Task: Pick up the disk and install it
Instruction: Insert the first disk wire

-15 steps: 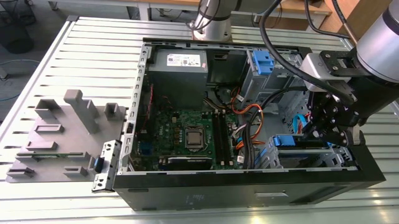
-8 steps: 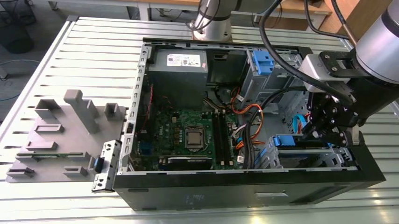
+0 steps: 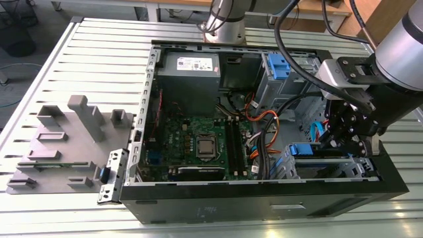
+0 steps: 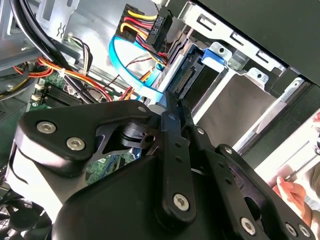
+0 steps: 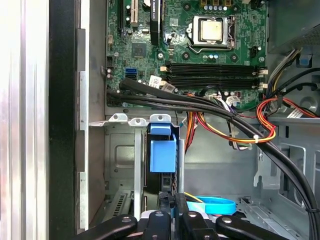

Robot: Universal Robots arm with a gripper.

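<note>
- Clearly, in the exterior view the disk [image 3: 305,149] stands on edge in the drive cage [image 3: 330,171] at the case's front corner, with the gripper [image 3: 336,147] just beside it, toward that view's right.
- Second wrist view: the fingers [image 4: 169,120] are pressed together, tips at the disk's [image 4: 190,75] connector end; a pinch on its edge cannot be told.
- First wrist view: the disk [image 5: 162,150] lies straight ahead of the gripper [image 5: 173,202], its long axis in line with the fingers.

A slatted metal table [image 3: 99,54] carries an open computer case [image 3: 264,206] (grey fixture [image 3: 66,144] beside).
</note>
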